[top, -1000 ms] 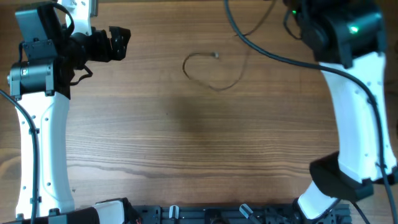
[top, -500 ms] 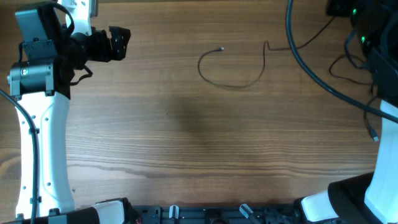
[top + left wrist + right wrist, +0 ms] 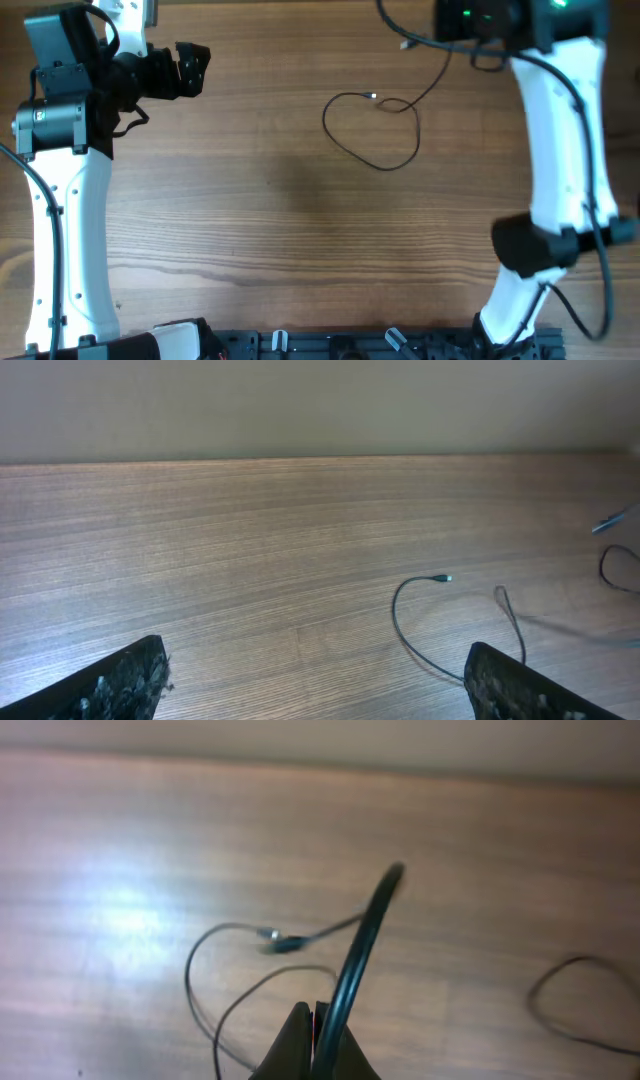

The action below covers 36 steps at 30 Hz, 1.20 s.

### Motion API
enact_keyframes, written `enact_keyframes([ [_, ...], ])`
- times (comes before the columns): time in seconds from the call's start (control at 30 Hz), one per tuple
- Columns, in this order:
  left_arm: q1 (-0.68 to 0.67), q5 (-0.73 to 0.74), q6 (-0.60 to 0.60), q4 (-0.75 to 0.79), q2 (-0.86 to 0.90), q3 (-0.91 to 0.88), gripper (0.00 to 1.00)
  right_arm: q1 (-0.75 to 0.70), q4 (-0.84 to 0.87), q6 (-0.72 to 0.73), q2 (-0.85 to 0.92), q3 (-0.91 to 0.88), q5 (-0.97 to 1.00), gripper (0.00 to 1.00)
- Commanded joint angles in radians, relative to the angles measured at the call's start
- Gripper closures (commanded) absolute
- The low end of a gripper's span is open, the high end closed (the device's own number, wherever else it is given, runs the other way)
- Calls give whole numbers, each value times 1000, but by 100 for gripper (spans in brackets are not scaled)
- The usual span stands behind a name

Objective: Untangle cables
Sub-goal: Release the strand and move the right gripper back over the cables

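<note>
Near the far edge of the table (image 3: 300,240), right of its middle, one thin black cable (image 3: 324,115) lies in an open loop. Its plug end (image 3: 373,96) rests at the top of the loop. From the loop the cord runs toward the far right corner, where the right gripper (image 3: 315,1032) is clamped on it, fingers pressed together. The left gripper (image 3: 198,68), near the far left corner, is spread wide, holds nothing, and is well apart from the cable.

table (image 3: 300,230): brown wood grain | wall (image 3: 300,400): plain, pale, behind the table's far edge
</note>
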Motion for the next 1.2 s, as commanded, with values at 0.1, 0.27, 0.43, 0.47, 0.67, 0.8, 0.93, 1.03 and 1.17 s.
enact_keyframes([
  [0.1,6,-5,1,3,-6,-4,3,16,-50,15,146,-19,-78,96],
  [0.27,6,-5,1,2,-6,-4,3,33,-54,-18,185,-40,-134,96],
  [0.43,6,-5,1,2,-6,-4,3,57,-98,10,208,-44,-136,95],
  [0.47,6,-5,1,2,-6,-4,3,63,-108,24,210,-44,-133,95],
  [0.67,6,-5,0,-2,-6,-4,3,106,-147,138,251,-44,-93,95],
  [0.8,6,16,1,-2,-6,-4,3,113,-156,151,282,-45,-79,95],
  [0.93,6,18,1,-2,-6,-4,3,111,-158,155,303,-50,-80,95],
  [1.03,6,18,1,-3,-6,-4,3,110,-157,167,315,-64,-62,95],
  [1.17,6,18,1,-10,-6,-4,3,104,-140,204,320,-111,16,95],
])
